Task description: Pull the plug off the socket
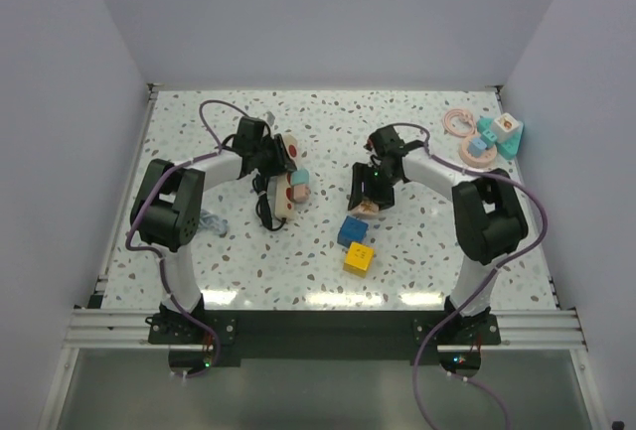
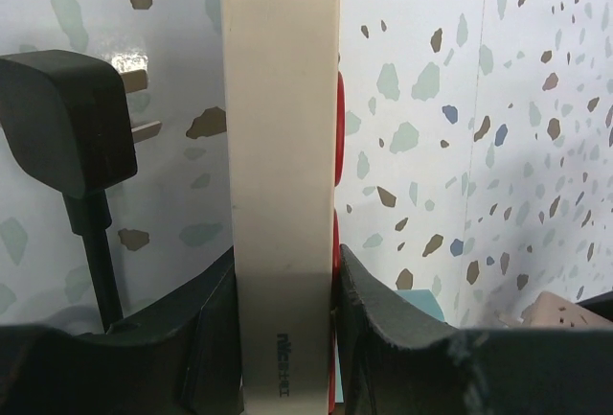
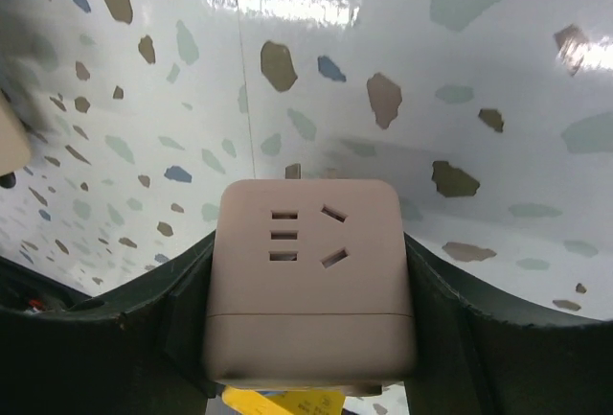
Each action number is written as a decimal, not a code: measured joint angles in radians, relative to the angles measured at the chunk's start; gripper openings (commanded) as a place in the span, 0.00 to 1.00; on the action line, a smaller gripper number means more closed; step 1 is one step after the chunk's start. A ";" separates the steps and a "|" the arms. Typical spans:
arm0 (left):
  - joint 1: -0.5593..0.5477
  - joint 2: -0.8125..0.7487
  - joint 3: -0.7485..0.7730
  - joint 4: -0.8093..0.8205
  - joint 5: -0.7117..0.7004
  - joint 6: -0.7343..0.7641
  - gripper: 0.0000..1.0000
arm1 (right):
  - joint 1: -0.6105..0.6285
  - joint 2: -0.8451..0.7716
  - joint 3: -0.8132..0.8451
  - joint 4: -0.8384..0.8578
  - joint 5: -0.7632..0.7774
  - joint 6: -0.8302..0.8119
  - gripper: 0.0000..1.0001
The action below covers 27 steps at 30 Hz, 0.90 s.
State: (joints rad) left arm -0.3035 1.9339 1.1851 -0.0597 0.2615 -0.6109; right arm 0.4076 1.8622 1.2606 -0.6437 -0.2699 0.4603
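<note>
The left hand (image 2: pixel 287 343) is clamped narrow on the socket (image 2: pixel 283 147), w/ its two dark fingers (image 2: pixel 182 343) pressing the cream bar's long sides near the middle. In the left wrist view the bar runs straight up the ctr of the frame, w/ a red strip showing along its right edge. The plug (image 2: pixel 67 132) sits just left of the bar and out of it: both metal prongs (image 2: pixel 142 130) are bare & point toward the bar w/o touching it. Its thin black cord (image 2: pixel 96 252) drops from the plug head toward the left finger.

From the top cam the socket sits in front of the left arm, running roughly lengthwise away from the bases, pinkish faces & a red switch turned toward the right. Can't tell whether it rests on the table (image 1: pixel 248 271) or is raised a bit. The cord bunches in a small coil on the bar's left side, by the end nearer the bases. A teal cube (image 1: pixel 300 180) is touching or just beside the bar's right side; can't tell which.

The right hand (image 3: pixel 306 314) is closed on a pink adapter cube (image 3: pixel 306 271), gripping its left & right sides, outlet holes facing the wrist cam. It is well apart from the socket, right of table ctr. A blue cube (image 1: pixel 351 230) & a yellow cube (image 1: pixel 359 258) lie just nearer the bases than that hand. In the far right corner, pink rings (image 1: pixel 459 122) & teal blocks (image 1: pixel 507 135) sit in a cluster.
</note>
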 measured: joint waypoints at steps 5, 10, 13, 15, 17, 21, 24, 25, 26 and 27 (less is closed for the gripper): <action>-0.005 0.000 -0.004 0.013 0.005 -0.006 0.00 | 0.021 -0.084 -0.027 -0.038 0.000 0.018 0.84; -0.011 0.000 -0.005 0.020 0.016 -0.007 0.00 | 0.024 -0.209 0.002 -0.098 0.027 0.024 0.99; -0.014 0.000 -0.005 0.027 0.023 -0.007 0.00 | 0.024 -0.232 0.054 -0.116 0.053 0.021 0.99; -0.016 0.000 -0.005 0.029 0.026 -0.008 0.00 | 0.024 -0.231 0.071 -0.114 0.064 0.018 0.99; -0.018 0.000 -0.005 0.032 0.027 -0.008 0.00 | 0.024 -0.230 0.074 -0.108 0.063 0.016 0.99; -0.024 0.000 -0.005 0.043 0.042 -0.017 0.00 | 0.035 -0.175 0.094 -0.058 0.013 0.001 0.97; -0.029 0.000 -0.005 0.053 0.060 -0.031 0.00 | 0.053 -0.106 0.124 0.001 -0.048 -0.003 0.95; -0.031 -0.001 -0.005 0.056 0.064 -0.035 0.00 | 0.059 -0.079 0.137 0.023 -0.068 -0.004 0.93; -0.032 -0.002 -0.005 0.059 0.069 -0.039 0.00 | 0.065 -0.056 0.147 0.043 -0.084 -0.005 0.92; -0.034 -0.004 -0.005 0.061 0.072 -0.043 0.00 | 0.069 -0.034 0.156 0.059 -0.097 -0.006 0.91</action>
State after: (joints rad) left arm -0.3374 1.9297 1.1797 0.0013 0.3336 -0.6540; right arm 0.4770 1.8282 1.4170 -0.5850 -0.3672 0.4545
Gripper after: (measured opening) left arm 0.414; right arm 0.932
